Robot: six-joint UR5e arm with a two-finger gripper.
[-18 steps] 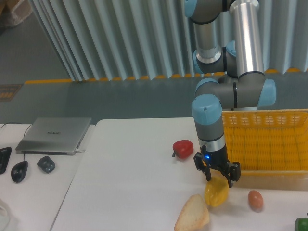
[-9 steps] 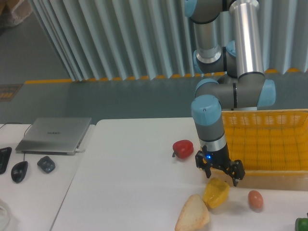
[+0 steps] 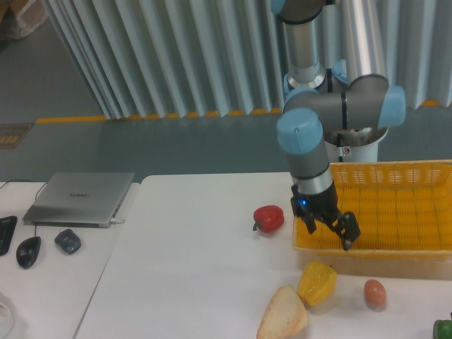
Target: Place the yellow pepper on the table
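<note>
Soft, even light from above keeps the white table (image 3: 191,268) bright with only faint shadows beneath the objects. The picture is slightly grainy and soft throughout, and a pale glare streaks the shiny arm (image 3: 357,35).

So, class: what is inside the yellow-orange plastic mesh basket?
The yellow-orange plastic mesh basket shows only bare mesh floor where visible. The open gripper and arm cover its left corner, and the frame edge cuts off its right end.

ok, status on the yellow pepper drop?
Gripper open, empty, lifted above the glossy yellow bell pepper. Pepper sits on the white table, touching the tan bread wedge. Nothing in the way.
</note>
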